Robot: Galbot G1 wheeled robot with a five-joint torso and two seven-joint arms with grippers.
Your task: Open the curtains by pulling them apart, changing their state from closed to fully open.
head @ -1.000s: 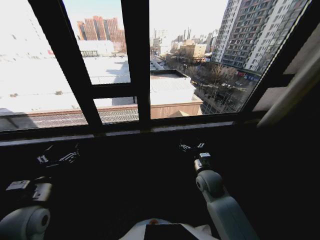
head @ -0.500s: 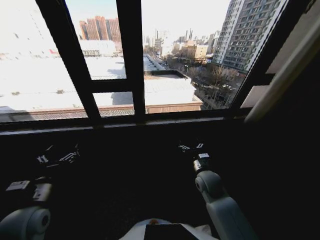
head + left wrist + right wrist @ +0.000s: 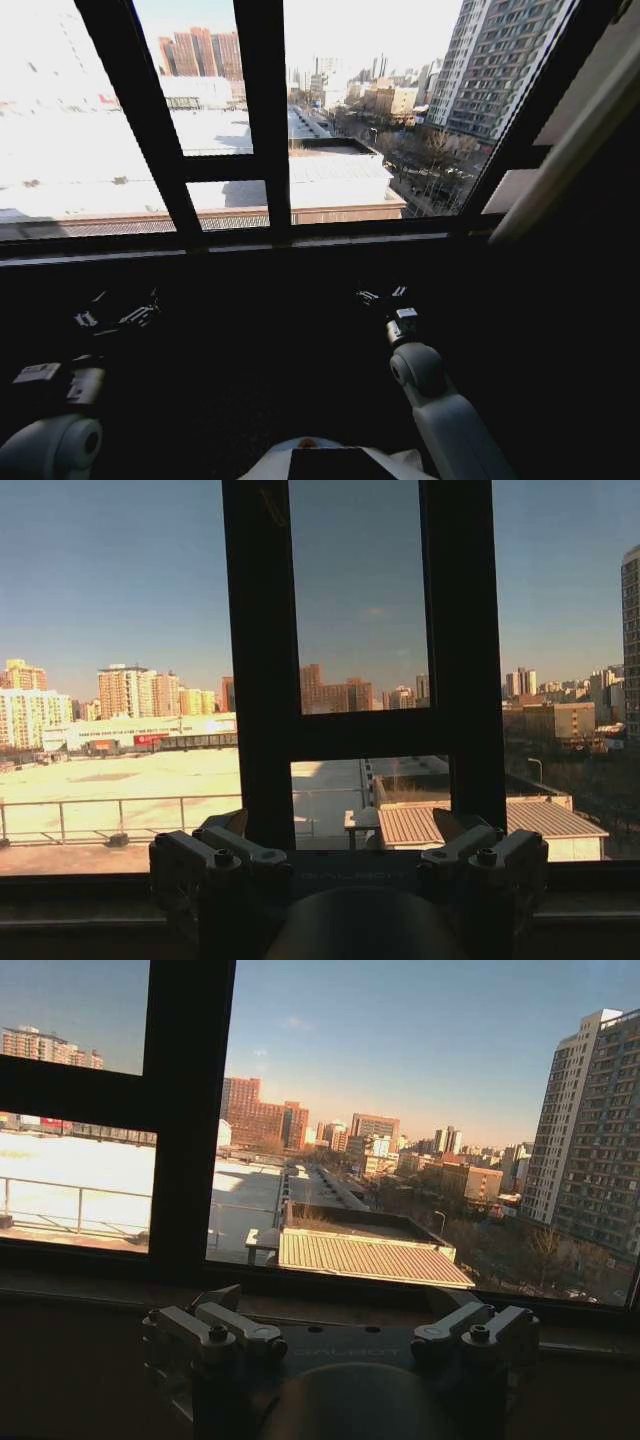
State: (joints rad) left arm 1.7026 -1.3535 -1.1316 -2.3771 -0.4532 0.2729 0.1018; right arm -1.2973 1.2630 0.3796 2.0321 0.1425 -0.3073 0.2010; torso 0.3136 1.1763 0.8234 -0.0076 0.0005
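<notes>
The window (image 3: pixel 330 120) with its black frame bars (image 3: pixel 262 120) stands uncovered, and the city shows through the glass. Along the right edge runs a pale cream strip (image 3: pixel 575 140); I cannot tell whether it is a gathered curtain. My left gripper (image 3: pixel 115 312) hangs low at the left below the sill, and my right gripper (image 3: pixel 385 297) is low at centre right. In the left wrist view the left gripper (image 3: pixel 345 840) is open, facing the frame bars with nothing between its fingers. The right gripper (image 3: pixel 340 1325) in its own wrist view is open too, pointing at the glass.
A dark wall below the sill (image 3: pixel 300 245) fills the lower part of the head view. A central black mullion (image 3: pixel 265 660) stands right in front of the left gripper. Rooftops and high-rise buildings (image 3: pixel 500 70) lie outside.
The window and the view outside have shifted a little in the head picture, so the camera moved. Both arms hold the same low pose with their grippers open.
</notes>
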